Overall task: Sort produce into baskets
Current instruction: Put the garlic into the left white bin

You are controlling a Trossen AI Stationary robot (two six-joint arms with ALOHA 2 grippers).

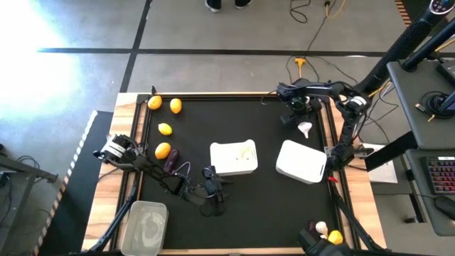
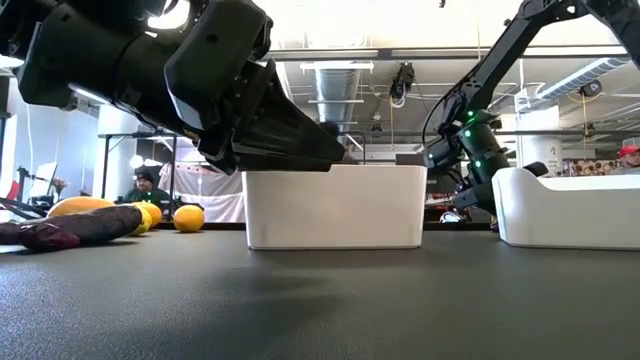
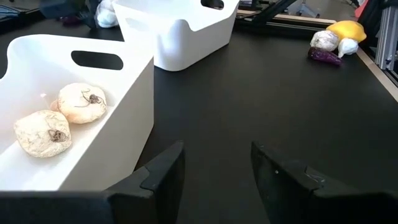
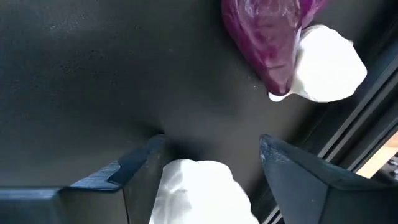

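Hovering near the table's far right corner, the right gripper [image 4: 208,165] stands parted over a white garlic bulb [image 4: 202,190] lying between its fingers; contact is hard to judge. Just beyond lie a purple vegetable [image 4: 264,37] and a second bulb [image 4: 326,65], shown only by the right wrist view. The left gripper [image 3: 214,168], spread and empty, sits low beside the middle white tray [image 3: 112,118], which holds two bulbs [image 3: 59,118]. Lemons [image 1: 165,129] lie on the left.
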